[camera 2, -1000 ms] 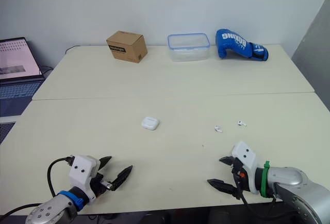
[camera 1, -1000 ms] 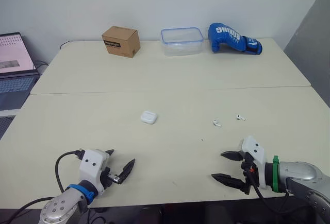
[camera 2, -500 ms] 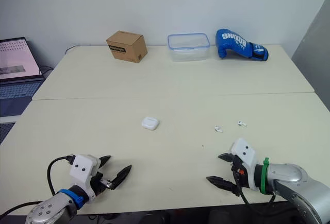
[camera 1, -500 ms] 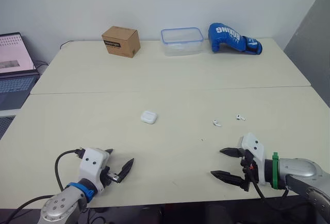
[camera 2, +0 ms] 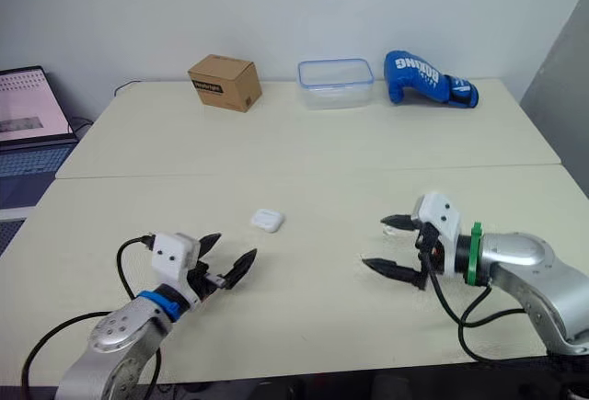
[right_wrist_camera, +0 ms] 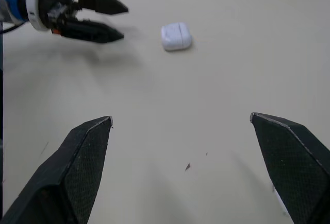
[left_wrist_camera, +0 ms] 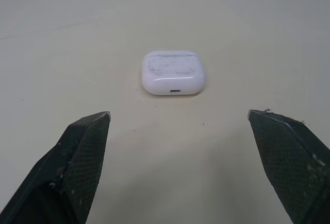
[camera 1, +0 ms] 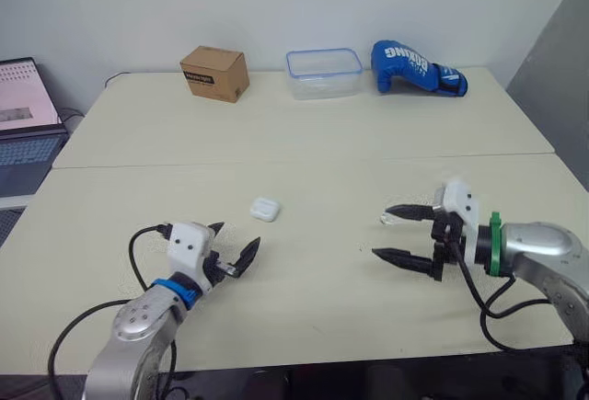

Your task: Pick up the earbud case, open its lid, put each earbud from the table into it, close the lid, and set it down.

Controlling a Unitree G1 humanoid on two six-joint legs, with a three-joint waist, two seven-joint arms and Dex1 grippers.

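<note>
One earbud case; left gripper, right gripper spread.

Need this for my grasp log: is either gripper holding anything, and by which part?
Nothing is held. The left gripper has open jaws short of the earbud case; the right gripper has open, empty jaws too.

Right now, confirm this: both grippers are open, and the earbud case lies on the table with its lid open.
Not the lid: the left wrist view shows the earbud case shut. The left gripper and right gripper are open, and the case lies on the table.
</note>
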